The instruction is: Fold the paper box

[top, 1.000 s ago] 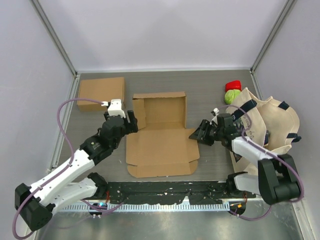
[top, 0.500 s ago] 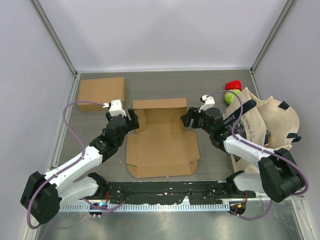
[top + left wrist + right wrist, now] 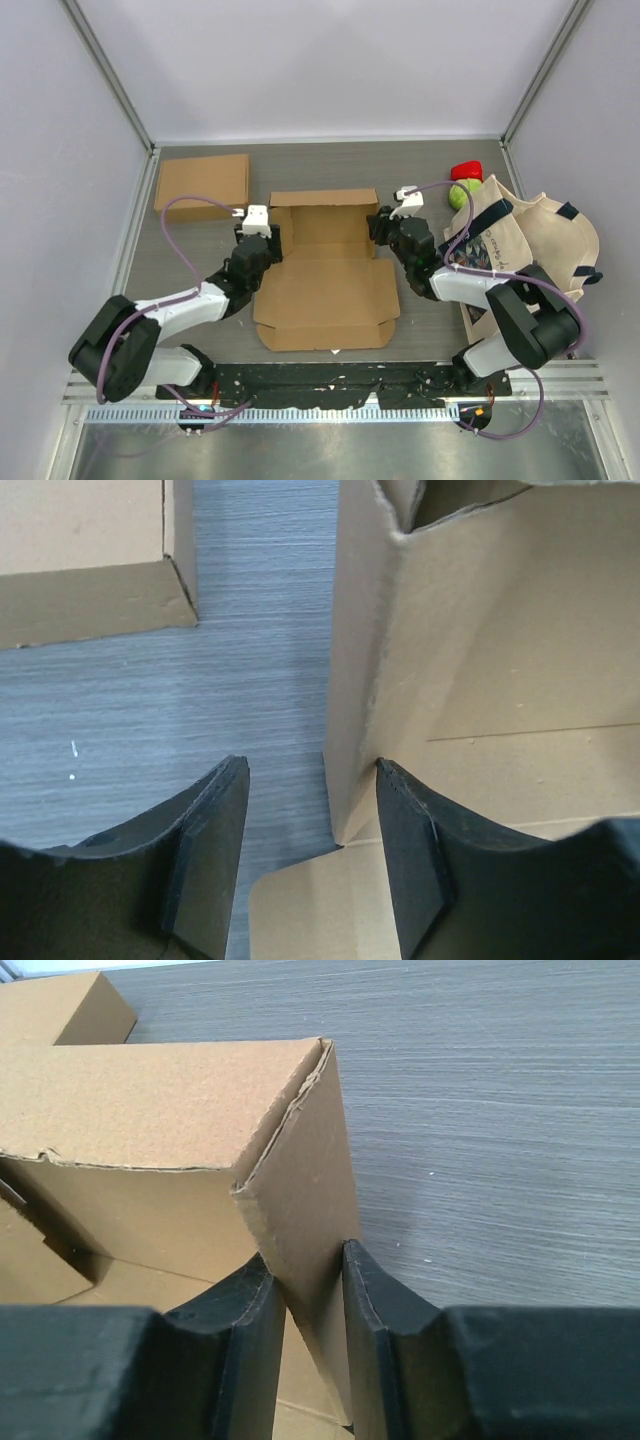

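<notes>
Top view: the paper box (image 3: 325,290) is laid open at the middle of the tabletop (image 3: 420,165), with the back wall and both short side walls raised and the front flaps flat toward the near edge; folding is judged partly done. The left pincer (image 3: 266,238) is set at the box's left side wall and the right pincer (image 3: 384,224) at its right side wall, likely so both walls can be steadied or turned inward together. A closed box (image 3: 203,181) is seen by the far left corner, a cloth bag (image 3: 535,245) along the right edge, and a green item (image 3: 464,193) and a red item (image 3: 466,171) near the far right corner; none is touched. Left wrist view: the left pincer (image 3: 310,770) is parted wide and straddles the near end of the left wall. The card is touching or just beside the finger (image 3: 405,840) on the view's right, while the other finger (image 3: 205,840) is well apart from it over bare tabletop, so nothing is gripped yet. Right wrist view: the right pincer (image 3: 305,1255) is closed narrowly on the right wall's end, with card pressed from both sides, so that wall is held. The next move is judged to need the left wall clamped likewise; a crease or tear at the thin card edge is the risk if the walls are pulled unevenly.
</notes>
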You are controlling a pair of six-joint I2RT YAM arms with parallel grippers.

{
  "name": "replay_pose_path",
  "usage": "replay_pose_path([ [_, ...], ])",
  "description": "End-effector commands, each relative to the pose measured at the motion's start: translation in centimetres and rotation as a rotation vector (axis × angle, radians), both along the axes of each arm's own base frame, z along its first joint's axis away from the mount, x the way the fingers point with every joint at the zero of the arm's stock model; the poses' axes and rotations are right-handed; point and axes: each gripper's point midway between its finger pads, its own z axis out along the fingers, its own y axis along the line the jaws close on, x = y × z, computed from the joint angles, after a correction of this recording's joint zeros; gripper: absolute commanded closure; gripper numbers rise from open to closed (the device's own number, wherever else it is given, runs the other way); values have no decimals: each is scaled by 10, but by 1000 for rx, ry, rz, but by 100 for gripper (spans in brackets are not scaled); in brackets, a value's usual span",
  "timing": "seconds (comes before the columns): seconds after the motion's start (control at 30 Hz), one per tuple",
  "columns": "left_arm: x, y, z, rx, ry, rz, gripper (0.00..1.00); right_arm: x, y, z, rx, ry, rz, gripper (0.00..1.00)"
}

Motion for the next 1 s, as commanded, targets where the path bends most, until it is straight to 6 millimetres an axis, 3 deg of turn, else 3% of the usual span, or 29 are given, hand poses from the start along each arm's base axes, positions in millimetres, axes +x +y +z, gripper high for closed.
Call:
replay_pose_path([
  [0.0,32,-8,43,9,-145,29,38,13,4,29,19,-118,-28,70],
  [0.07,39,-13,39,11,-144,22,31,16,6,30,15,-119,-28,71],
  [0.13,46,-16,42,17,-149,36,31,15,8,31,7,-123,-24,74],
  [0.23,56,-19,36,35,-141,49,40,17,10,31,-1,-124,-20,81],
  [0.33,66,-8,30,56,-128,161,69,16,12,30,-2,-122,-23,88],
  [0.37,63,15,9,145,-61,284,99,16,10,31,6,-122,-39,90],
  [0.4,68,22,16,114,-67,396,100,15,10,32,26,-122,-46,94],
  [0.5,62,36,-5,199,-9,548,100,2,22,36,51,-148,-49,98],
  [0.57,64,30,-11,179,7,523,100,-5,35,42,61,-169,-35,99],
  [0.7,67,7,-14,107,15,390,100,-1,35,40,47,-148,-74,98],
  [0.73,70,1,-2,80,-14,354,96,0,32,40,38,-146,-86,98],
  [0.83,64,-6,7,42,-8,270,71,2,29,41,15,-140,-107,98],
  [0.87,58,-5,3,40,5,253,57,3,28,41,1,-139,-108,97],
  [0.97,42,-6,10,-26,17,204,33,5,26,39,-28,-127,-116,94],
])
